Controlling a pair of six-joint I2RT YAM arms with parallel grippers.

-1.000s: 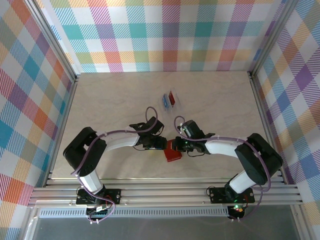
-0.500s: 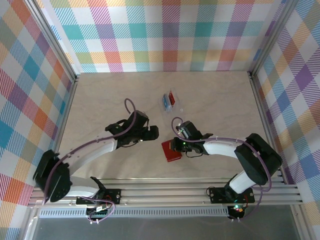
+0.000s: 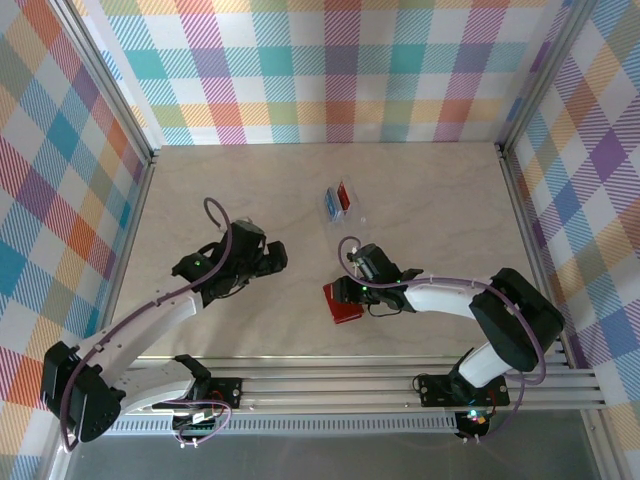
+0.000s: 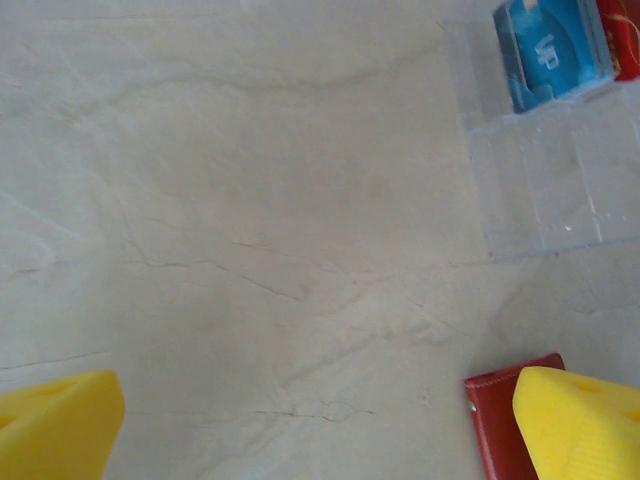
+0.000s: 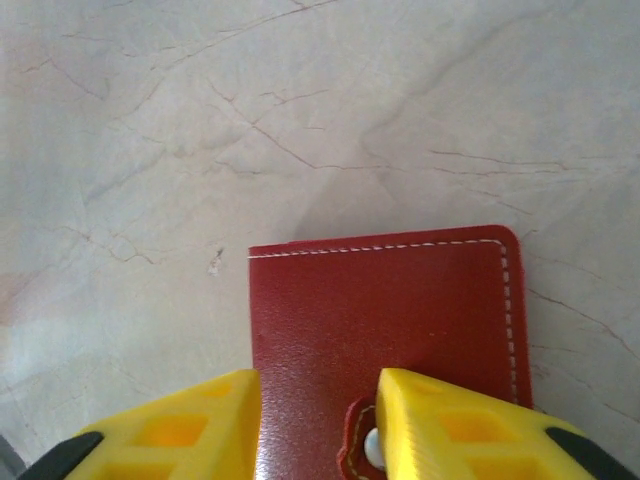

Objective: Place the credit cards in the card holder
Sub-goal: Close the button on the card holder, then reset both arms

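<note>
I am recording the card holder [image 3: 343,304] lying closed and flat on the desk [image 3: 440,230], red outer face up, toward the near side. The right jaws are hanging directly over it, partly spread, straddling its snap tab [image 5: 362,447] and pinching nothing. The left jaws are standing wide apart over bare desk to the holder's left, empty. The blue card [image 4: 553,48] and red card [image 4: 626,30] are sitting in the clear case [image 4: 540,190], well apart from the holder. I cannot tell whether the snap is fastened. With nothing pinning the holder, I am judging that a pull on the tab risks dragging or flipping it across the smooth desk instead of opening it. I am also expecting the light case to lift or tip when a thin card is drawn out.
</note>
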